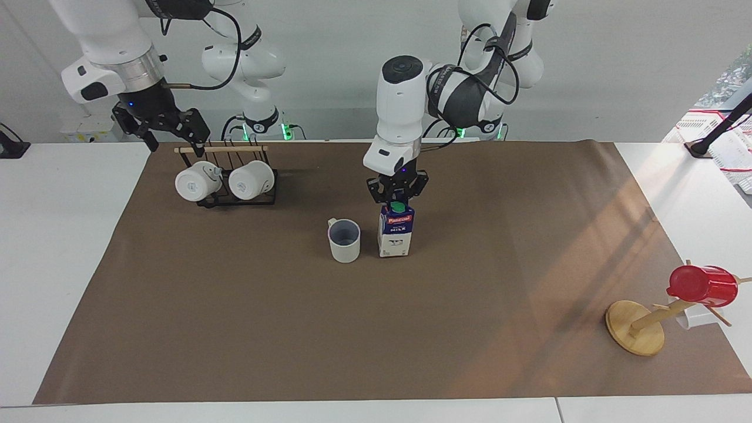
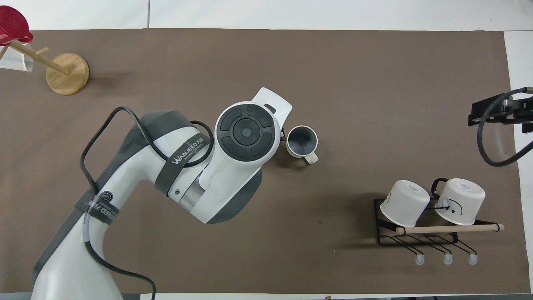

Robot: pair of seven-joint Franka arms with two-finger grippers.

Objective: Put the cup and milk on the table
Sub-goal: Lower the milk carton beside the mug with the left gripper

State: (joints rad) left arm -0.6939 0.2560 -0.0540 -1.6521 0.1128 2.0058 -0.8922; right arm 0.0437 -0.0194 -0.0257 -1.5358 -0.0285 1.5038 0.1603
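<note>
The right gripper (image 1: 170,130), its fingers spread and empty, hangs well off to the side of the black wire rack with a wooden rod (image 1: 235,176), where two white mugs (image 1: 226,181) rest upside down. The small off-white cylindrical cup with a grey-blue inside (image 1: 344,239) stands upright on the brown paper-covered table (image 1: 294,329), just beside the carton. The left gripper (image 1: 397,197) pinches the top of the blue-and-white gable-top milk carton with a green cap (image 1: 395,231), directly beneath it, upright above the paper. Well apart from it toward the left arm's end, a red cup (image 1: 702,285) hangs on a wooden peg stand (image 1: 635,328).
</note>
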